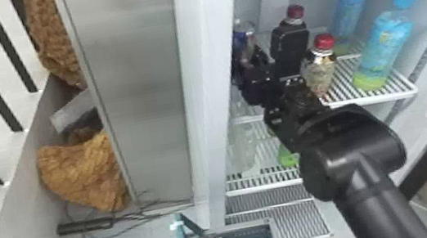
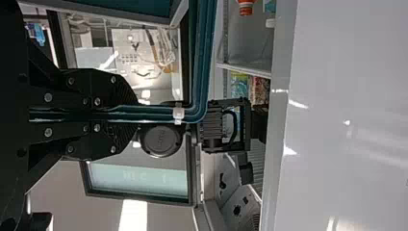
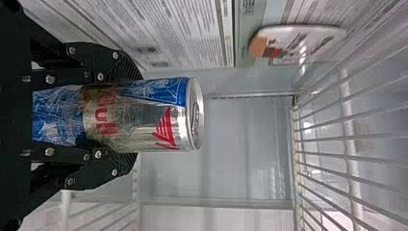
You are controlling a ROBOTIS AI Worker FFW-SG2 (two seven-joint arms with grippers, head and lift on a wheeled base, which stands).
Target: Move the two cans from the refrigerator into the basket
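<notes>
Head view: the robot's right arm (image 1: 355, 155) reaches into the refrigerator (image 1: 204, 68); one can (image 1: 244, 41) is at upper centre-right, the basket (image 1: 239, 227) at bottom centre, presumably kept near for a short transfer.
Left wrist view: at centre-left, the left gripper (image 2: 130, 114) is closed on the basket's handle (image 2: 204, 62), probably to steady it.
Right wrist view: the right gripper (image 3: 132, 115) clasps the can's sides, its lid projecting past the fingertips, likely easing release.

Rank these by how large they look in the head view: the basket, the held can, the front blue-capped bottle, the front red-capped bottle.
1. Basket, though cut off below
2. Front blue-capped bottle
3. Front red-capped bottle
4. Held can, judging by its visible part
</notes>
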